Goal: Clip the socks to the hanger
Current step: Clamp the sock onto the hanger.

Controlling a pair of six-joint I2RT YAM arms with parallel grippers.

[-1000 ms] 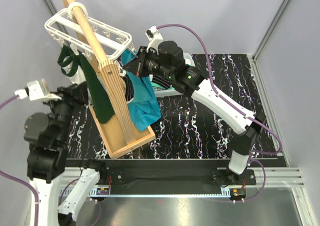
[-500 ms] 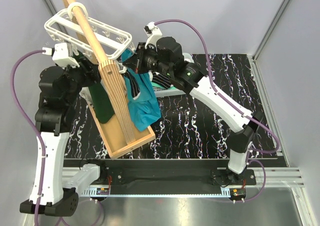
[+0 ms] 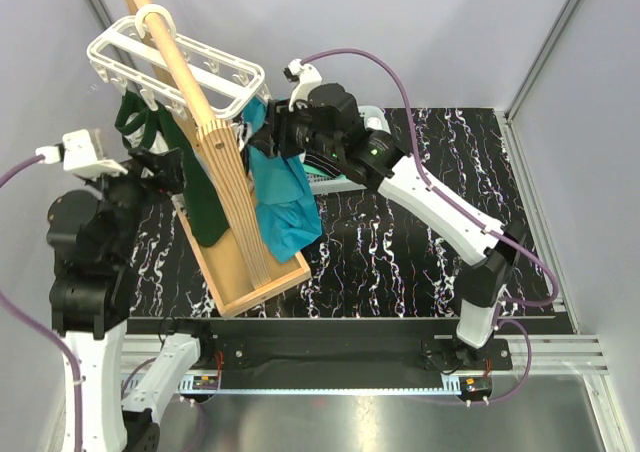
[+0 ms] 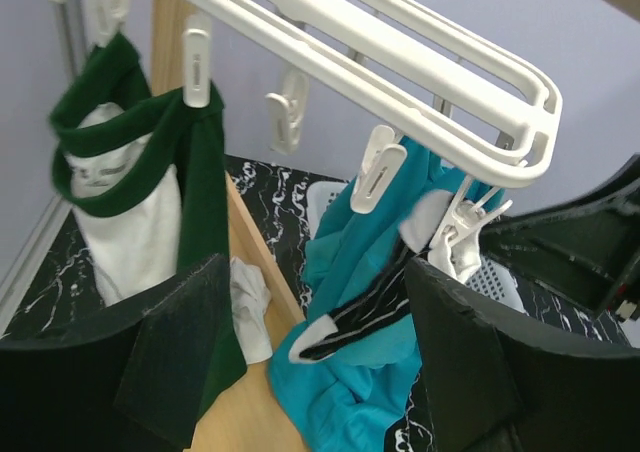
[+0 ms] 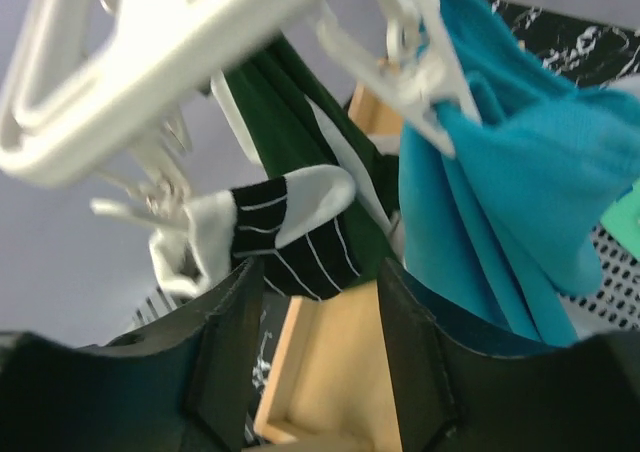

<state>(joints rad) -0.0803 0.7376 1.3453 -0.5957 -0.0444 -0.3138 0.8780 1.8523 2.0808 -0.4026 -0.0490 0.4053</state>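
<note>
White links [image 3: 440, 212], purple cables [image 3: 350, 53], dark left pincer [image 4: 315, 347]

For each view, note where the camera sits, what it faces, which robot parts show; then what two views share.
Top external: high behind, looking down on hanger; left arm, right arm show.
Left wrist: below hanger, looking level; left fingers.
Right wrist: under hanger, facing striped sock; right fingers.
Both wrists share striped sock, teal cloth.

In the top view, the slatted wooden stand [image 3: 235, 202] is blocking the table's 9 o'clock side. The dark green garment [image 3: 205, 204] and teal cloth [image 3: 287, 207] are hanging against it under the hanger [image 3: 230, 72]. The marbled table [image 3: 410, 262] is lying open from 3 to 5 o'clock.
</note>
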